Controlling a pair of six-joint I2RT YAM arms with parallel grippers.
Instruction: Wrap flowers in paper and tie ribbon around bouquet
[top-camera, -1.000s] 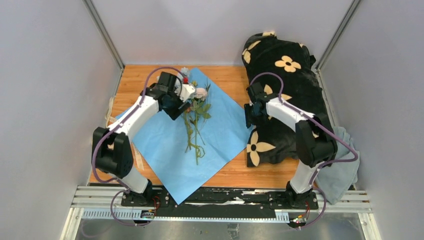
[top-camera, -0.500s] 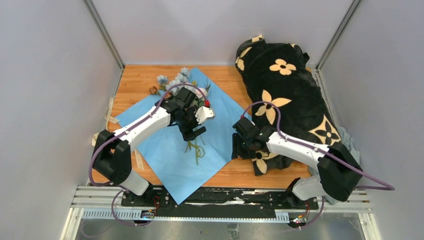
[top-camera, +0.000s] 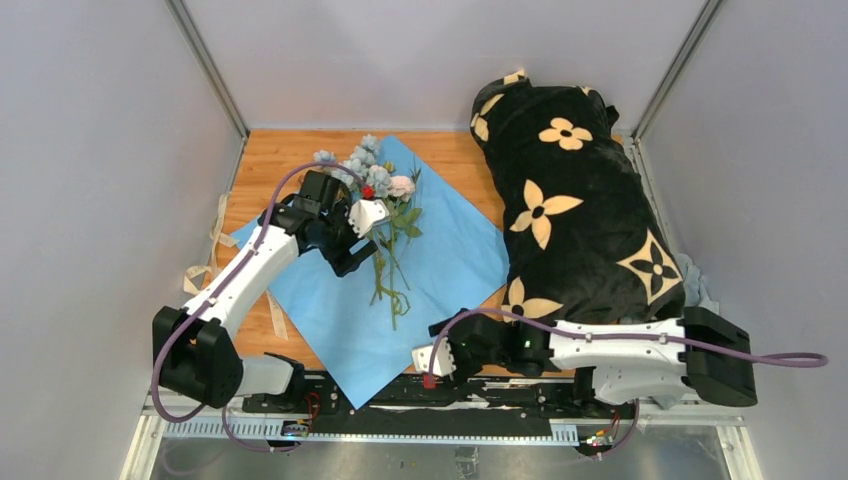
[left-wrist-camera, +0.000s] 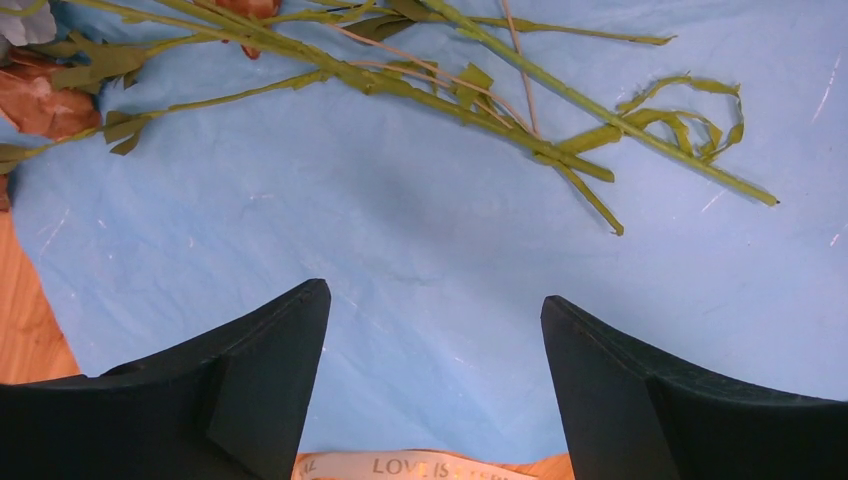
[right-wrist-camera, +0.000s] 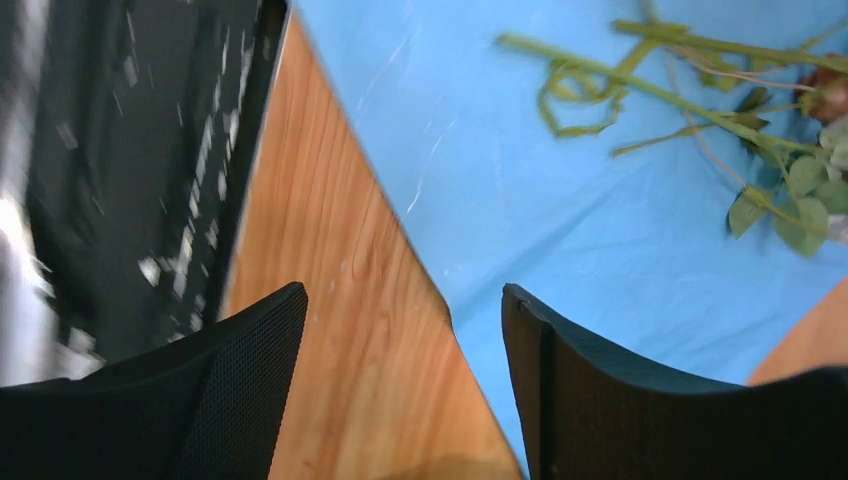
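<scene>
The paper (top-camera: 440, 270) lay flat on the wooden table (top-camera: 290, 150) with its light blue side up, turned like a diamond, its near corner reaching the black rail at the front edge. On it rested the flowers (top-camera: 385, 225), blooms at the far corner and thin green stems pointing back toward the arms; a few of the pale blue blooms spilled past the paper's far left edge onto the bare wood. The left hand (left-wrist-camera: 435, 310) hung over the paper just to the left of the stems, its two dark fingers spread wide with nothing between them (mostly blue paper showed in the gap). The right hand (right-wrist-camera: 405, 300) was stretched out low along the front of the table, near the paper's near right edge, and it too stood wide and held nothing, with wood and paper showing under it. The ribbon (left-wrist-camera: 420, 466), cream with gold lettering, lay off the paper on the left side of the table. A black plush blanket (top-camera: 580, 200) with cream flower shapes was heaped on the right side, well apart from the flowers.
</scene>
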